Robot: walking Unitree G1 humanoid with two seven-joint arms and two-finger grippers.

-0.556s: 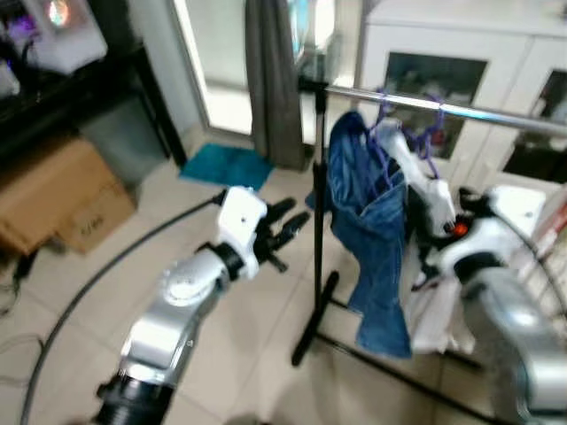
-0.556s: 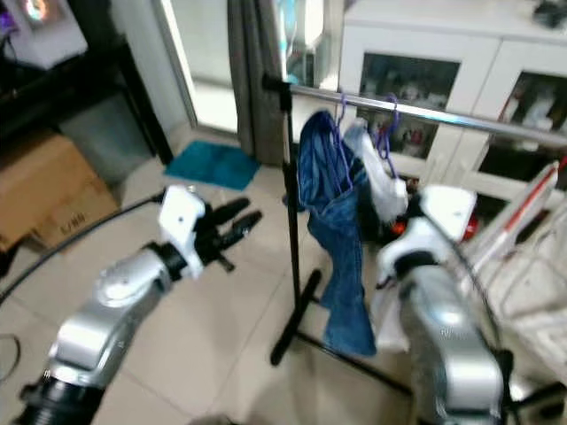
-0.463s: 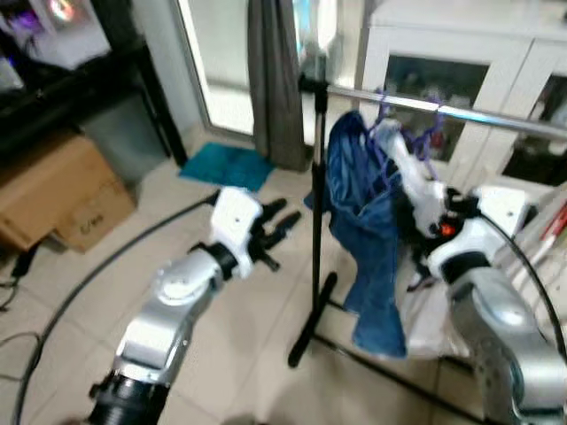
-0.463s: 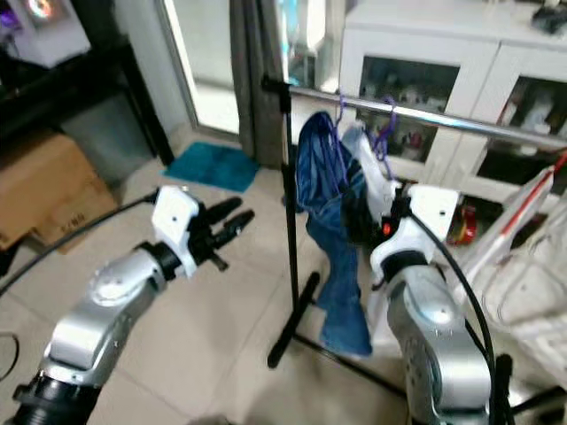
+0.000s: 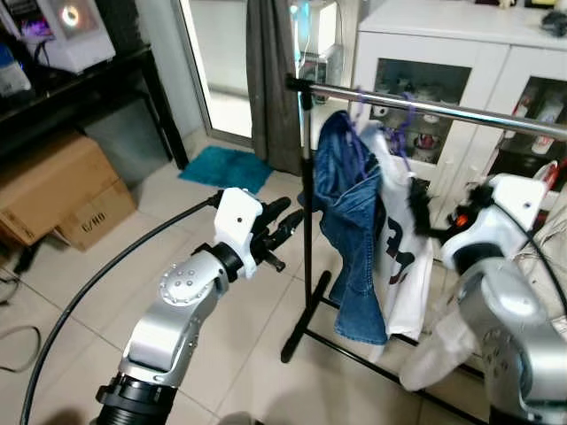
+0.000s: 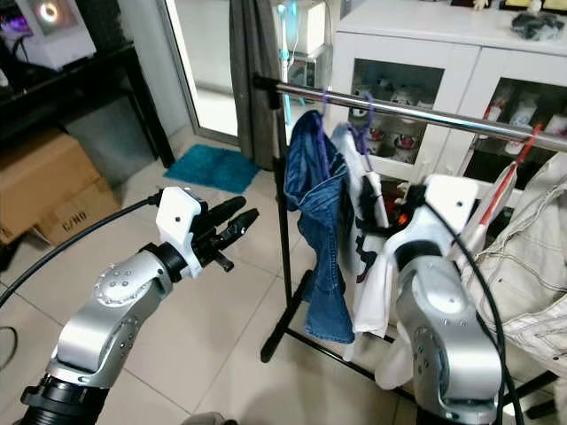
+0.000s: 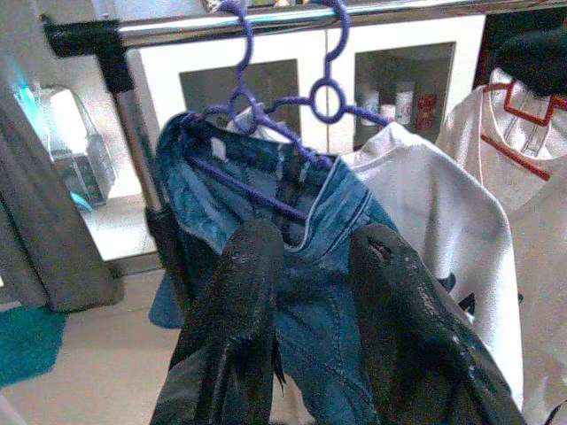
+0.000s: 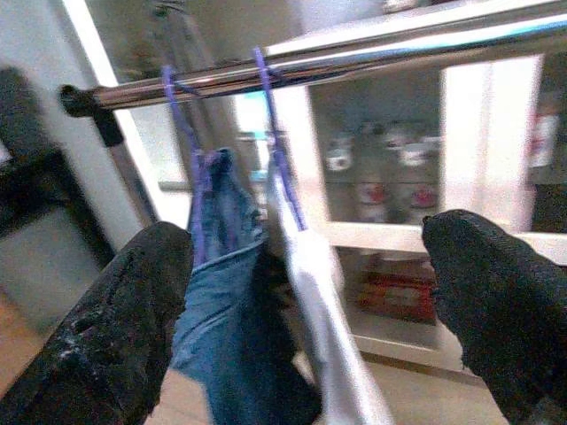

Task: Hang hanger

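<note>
Tiled floor (image 5: 239, 354), white cabinet (image 6: 461, 62) (glass-fronted) behind rail (image 6: 425, 115); left gripper (image 7: 306, 257) narrowly parted, right gripper (image 8: 306, 292) spread.

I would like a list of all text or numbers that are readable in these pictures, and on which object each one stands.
"C/NO", as far as it can be read, printed on the side of the cardboard box on the floor.
Dark print on the white T-shirt hanging on the rail: partly folded, not readable.
Labels on the bottles inside the white cabinet: too small to read.
</note>
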